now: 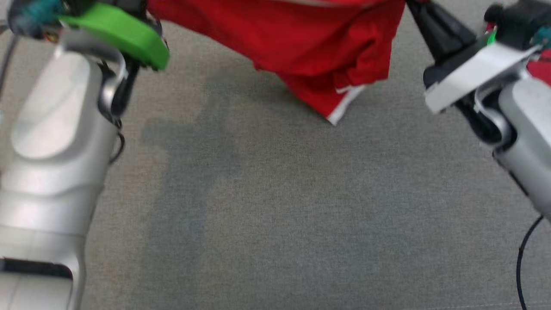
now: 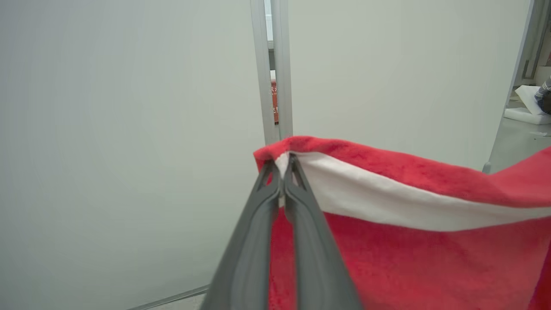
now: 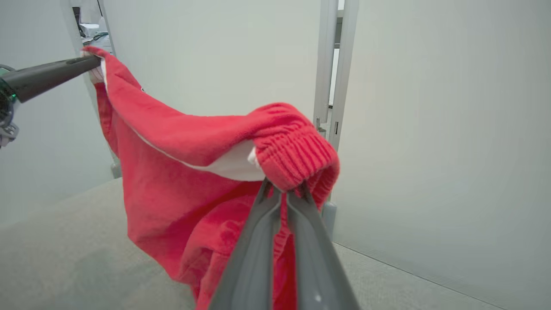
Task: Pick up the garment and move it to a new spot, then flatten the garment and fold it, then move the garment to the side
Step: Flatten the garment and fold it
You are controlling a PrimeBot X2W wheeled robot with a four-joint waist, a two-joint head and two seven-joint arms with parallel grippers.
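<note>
The red garment (image 1: pixel 301 47) is held up over the grey surface (image 1: pixel 275 215), the left gripper (image 2: pixel 282 168) closed on its white-banded edge, the right gripper (image 3: pixel 284 189) on an apparently elasticated hem.

No wording here that I can read. Through the narrow gap between the pale wall panels (image 2: pixel 129 129) there's a red-orange object (image 2: pixel 273 103) with a few whitish marks on it that might be lettering, but they're far too small and blurred to make out
</note>
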